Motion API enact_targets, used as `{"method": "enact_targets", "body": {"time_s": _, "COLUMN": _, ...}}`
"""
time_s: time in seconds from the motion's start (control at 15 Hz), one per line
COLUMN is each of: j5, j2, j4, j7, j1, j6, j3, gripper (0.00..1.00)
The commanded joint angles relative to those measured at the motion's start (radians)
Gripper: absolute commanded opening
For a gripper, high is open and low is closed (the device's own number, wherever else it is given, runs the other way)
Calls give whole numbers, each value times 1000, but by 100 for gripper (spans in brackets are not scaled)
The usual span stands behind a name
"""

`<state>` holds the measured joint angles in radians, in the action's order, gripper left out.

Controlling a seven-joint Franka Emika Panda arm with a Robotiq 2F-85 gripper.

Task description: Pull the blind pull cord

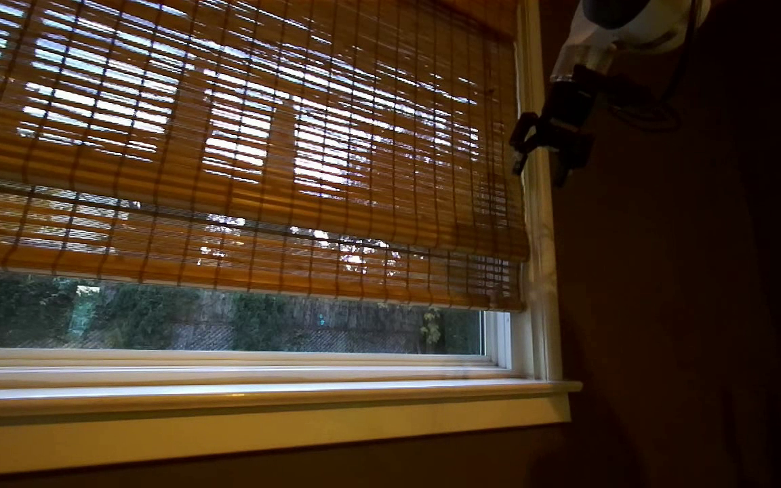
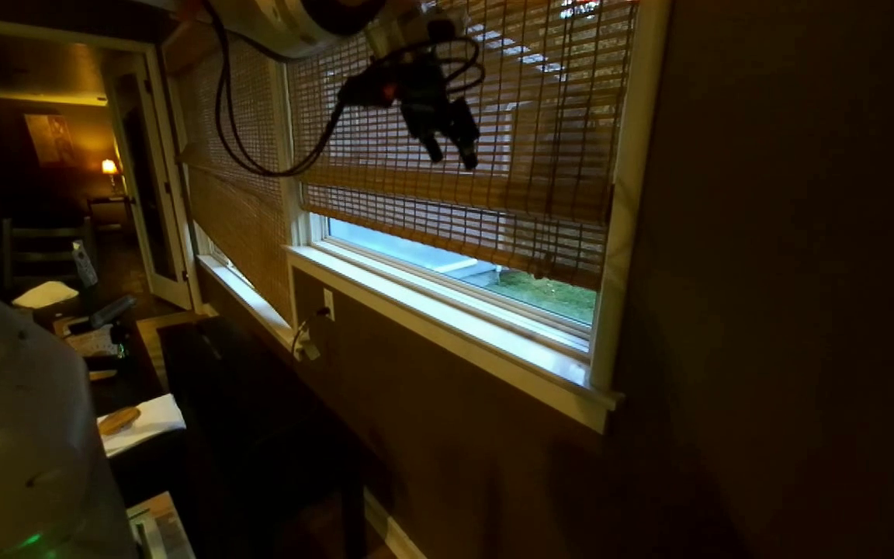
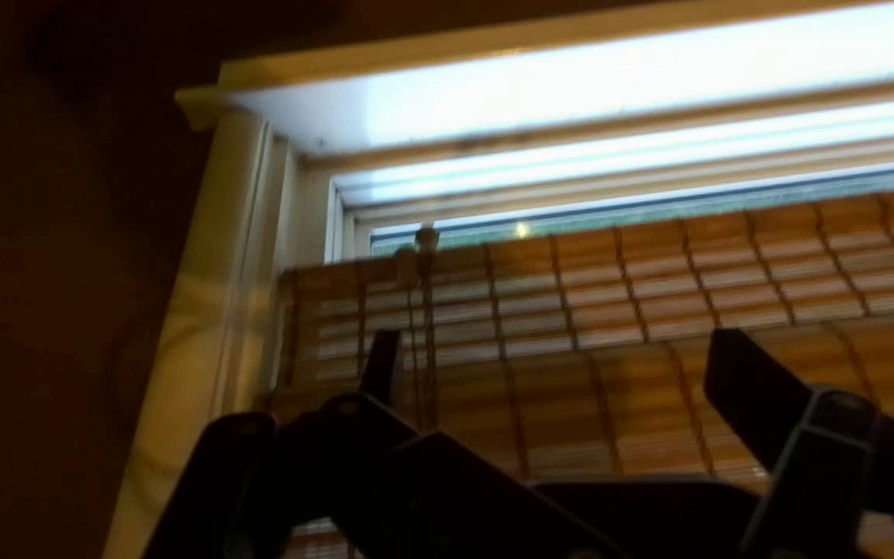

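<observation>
Beyond our wide-spread, empty fingers (image 3: pixel 757 392), the pull cord (image 3: pixel 429 330) hangs ungrasped in front of the blind (image 3: pixel 618 396), so we judge little done, gripping and pulling both remaining.

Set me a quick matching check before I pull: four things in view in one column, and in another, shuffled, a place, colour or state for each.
Things:
1. Gripper
2. Blind
3. Blind pull cord
4. Lamp

Places, colours, states:
A. Orange-brown, woven
B. Switched on, glowing
C. Jaws apart
D. Hanging near the blind's side edge

Pairs: 1-C, 2-A, 3-D, 4-B
</observation>
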<state>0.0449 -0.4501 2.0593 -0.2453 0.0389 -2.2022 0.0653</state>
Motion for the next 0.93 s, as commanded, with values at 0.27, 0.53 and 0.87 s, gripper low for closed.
{"method": "enact_targets", "body": {"time_s": 0.27, "j5": 22, "j2": 10, "j4": -24, "j7": 12, "j1": 15, "j6": -49, "j3": -6, "gripper": 100}}
{"method": "enact_targets", "body": {"time_s": 0.53, "j5": 71, "j2": 59, "j4": -65, "j7": -9, "j1": 37, "j6": -114, "j3": 13, "gripper": 100}}
{"method": "enact_targets", "body": {"time_s": 0.87, "j5": 129, "j2": 188, "j4": -229, "j7": -35, "j1": 60, "j6": -253, "j3": 23, "gripper": 100}}
